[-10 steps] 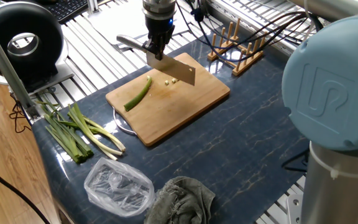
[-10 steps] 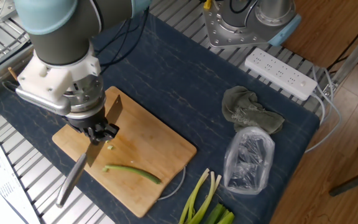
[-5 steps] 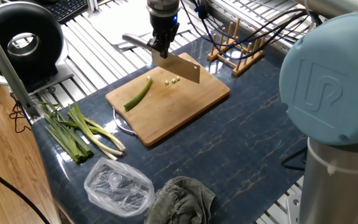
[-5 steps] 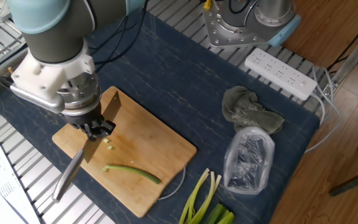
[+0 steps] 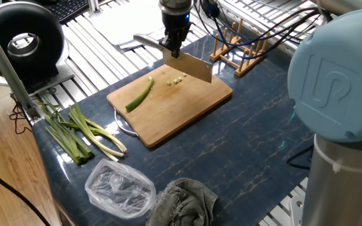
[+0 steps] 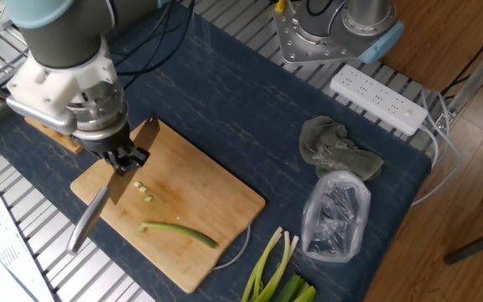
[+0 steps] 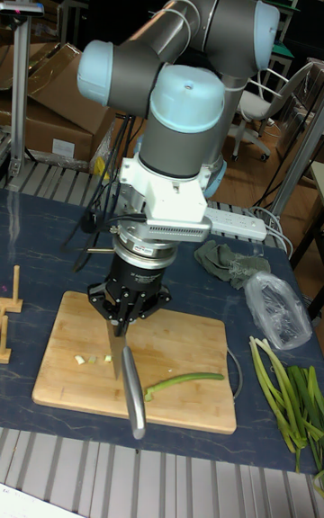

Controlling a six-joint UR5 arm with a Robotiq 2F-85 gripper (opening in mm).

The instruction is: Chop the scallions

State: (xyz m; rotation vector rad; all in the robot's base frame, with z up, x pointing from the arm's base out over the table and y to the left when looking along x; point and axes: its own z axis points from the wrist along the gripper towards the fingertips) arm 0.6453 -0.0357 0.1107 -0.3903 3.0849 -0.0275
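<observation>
My gripper (image 5: 175, 45) (image 6: 125, 159) (image 7: 125, 312) is shut on a knife (image 5: 193, 67) whose blade hangs over the far end of the wooden cutting board (image 5: 180, 112). One green scallion stalk (image 5: 140, 94) (image 6: 179, 231) (image 7: 185, 379) lies on the board, apart from the blade. A few small cut bits (image 5: 176, 80) (image 6: 143, 191) (image 7: 91, 359) lie on the board just beside the blade. A bundle of whole scallions (image 5: 75, 131) (image 6: 278, 272) (image 7: 289, 392) lies on the table off the board.
A wooden rack (image 5: 238, 44) stands behind the board. A crumpled clear plastic bag (image 5: 120, 186) (image 6: 336, 216) and a grey cloth (image 5: 188, 199) (image 6: 339, 150) lie on the dark table. A power strip (image 6: 381, 96) sits at the table's edge.
The gripper has carried the knife away from the stalk toward the board's far end, leaving the cut bits uncovered. The stalk and bits have not moved.
</observation>
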